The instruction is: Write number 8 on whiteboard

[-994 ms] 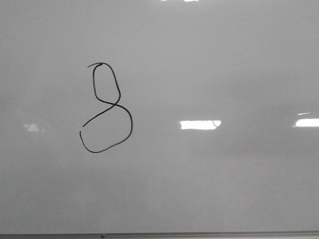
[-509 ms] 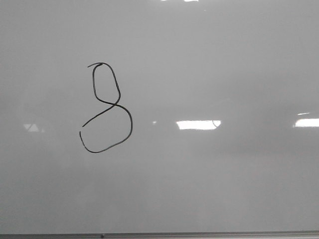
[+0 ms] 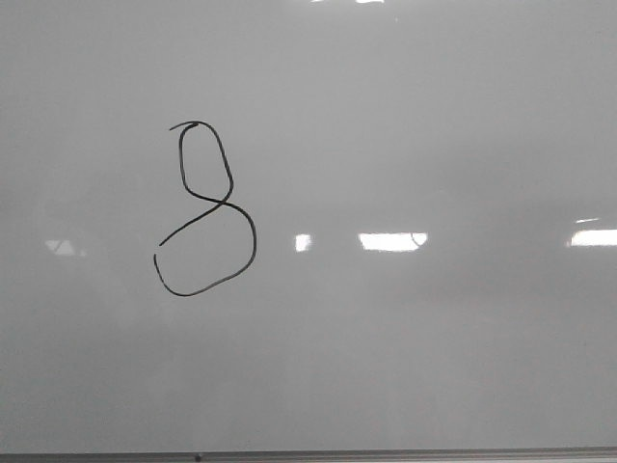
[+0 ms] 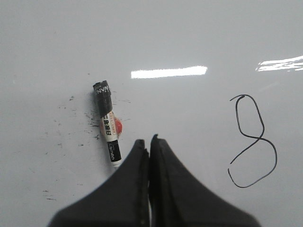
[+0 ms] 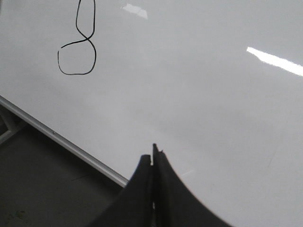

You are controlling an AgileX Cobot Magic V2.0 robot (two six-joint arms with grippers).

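Note:
The number 8 [image 3: 204, 207] is drawn in thin black line on the whiteboard [image 3: 434, 145], left of centre in the front view; its lower loop is open at the left. It also shows in the left wrist view [image 4: 253, 142] and the right wrist view [image 5: 80, 45]. No gripper shows in the front view. My left gripper [image 4: 148, 140] is shut and empty, above the board. A marker [image 4: 108, 124] with a black cap lies on the board just beside its fingers. My right gripper [image 5: 152, 155] is shut and empty, near the board's frame.
Black ink specks [image 4: 71, 123] dot the board around the marker. The board's thin grey bottom frame [image 5: 61, 139] runs across the right wrist view, with a dark surface [image 5: 42, 189] beyond it. Bright light reflections [image 3: 390, 241] lie on the board.
The figure 8 is unchanged. The bright reflection right of it has shifted slightly, and a small extra bright patch now shows to its left.

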